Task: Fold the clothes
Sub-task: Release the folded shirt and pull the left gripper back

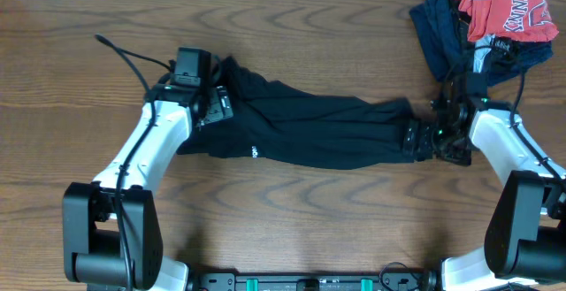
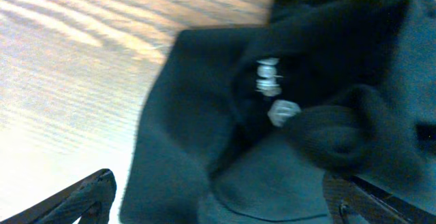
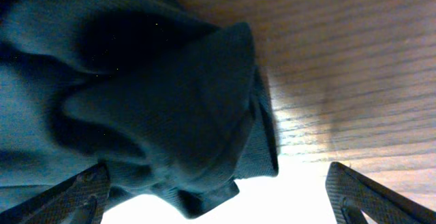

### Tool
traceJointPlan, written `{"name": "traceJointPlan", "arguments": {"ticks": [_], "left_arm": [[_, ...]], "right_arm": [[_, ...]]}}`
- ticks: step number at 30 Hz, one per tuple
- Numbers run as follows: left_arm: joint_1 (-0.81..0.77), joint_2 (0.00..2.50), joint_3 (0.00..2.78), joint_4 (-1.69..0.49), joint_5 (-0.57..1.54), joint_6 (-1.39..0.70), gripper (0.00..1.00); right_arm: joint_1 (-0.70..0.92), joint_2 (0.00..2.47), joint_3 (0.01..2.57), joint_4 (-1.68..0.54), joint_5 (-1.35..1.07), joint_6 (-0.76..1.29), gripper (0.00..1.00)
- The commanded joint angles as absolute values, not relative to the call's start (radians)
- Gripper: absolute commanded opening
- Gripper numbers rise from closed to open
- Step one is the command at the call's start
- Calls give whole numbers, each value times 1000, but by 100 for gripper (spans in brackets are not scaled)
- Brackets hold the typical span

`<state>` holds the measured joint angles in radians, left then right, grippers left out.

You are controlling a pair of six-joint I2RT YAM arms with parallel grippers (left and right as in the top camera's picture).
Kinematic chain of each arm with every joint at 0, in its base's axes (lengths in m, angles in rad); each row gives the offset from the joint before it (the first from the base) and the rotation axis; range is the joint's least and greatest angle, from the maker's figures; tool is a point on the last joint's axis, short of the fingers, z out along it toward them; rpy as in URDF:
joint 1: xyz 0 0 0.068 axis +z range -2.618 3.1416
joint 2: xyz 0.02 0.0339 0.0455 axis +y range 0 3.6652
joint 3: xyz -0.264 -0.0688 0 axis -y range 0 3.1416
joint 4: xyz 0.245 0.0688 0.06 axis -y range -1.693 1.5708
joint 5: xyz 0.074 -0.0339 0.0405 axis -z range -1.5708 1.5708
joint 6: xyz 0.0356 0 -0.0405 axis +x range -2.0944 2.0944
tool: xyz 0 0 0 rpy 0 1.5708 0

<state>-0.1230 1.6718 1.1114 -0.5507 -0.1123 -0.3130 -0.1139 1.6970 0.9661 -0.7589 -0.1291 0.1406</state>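
A brown wooden table (image 1: 292,229) holds 1 pile of red and navy clothes (image 1: 495,17) beyond the right gripper (image 1: 429,136). The black shirt (image 1: 309,132) runs as a long bunched band from that gripper to the left gripper (image 1: 215,105). Both grippers gape wide at its ends.

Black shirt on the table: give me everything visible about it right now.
The black shirt is plain, soft-looking fabric. It is bunched into a long wrinkled band lying across the wooden table, neither spread flat nor folded. A small white tag shows near its front edge. The left gripper sits open at its left end and the right gripper sits open at its right end, the left one above the fabric and the right one with fabric between its fingers.
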Motion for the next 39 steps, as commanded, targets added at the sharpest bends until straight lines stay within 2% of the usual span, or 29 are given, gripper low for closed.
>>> {"name": "traceJointPlan", "arguments": {"ticks": [1,8,13,16,20,23,26,30,39], "left_arm": [[-97,1652,1130,-558,-132,-307,98],[-73,1652,1130,-559,-133,-287,98],[-56,1652,1130,-560,-132,-281,98],[-49,1652,1130,-560,-132,-281,98],[-49,1652,1130,-560,-132,-281,98],[-49,1652,1130,-560,-133,-281,98],[-39,1652,1130,-561,-132,-281,98],[-4,1649,1130,-575,-131,-281,98],[56,1578,1130,-630,-132,-281,98]], "right_arm": [[-122,1700,922,-707,-105,157,99],[-118,1700,812,-466,-226,187,99],[-109,1700,748,-318,-252,240,90],[-104,1700,738,-292,-268,240,80],[-103,1700,738,-295,-322,251,51],[-104,1700,738,-300,-353,258,17],[-112,1700,746,-311,-341,258,1],[-160,1700,836,-424,-341,256,1],[-261,1700,1242,-854,-303,15,1]]}}
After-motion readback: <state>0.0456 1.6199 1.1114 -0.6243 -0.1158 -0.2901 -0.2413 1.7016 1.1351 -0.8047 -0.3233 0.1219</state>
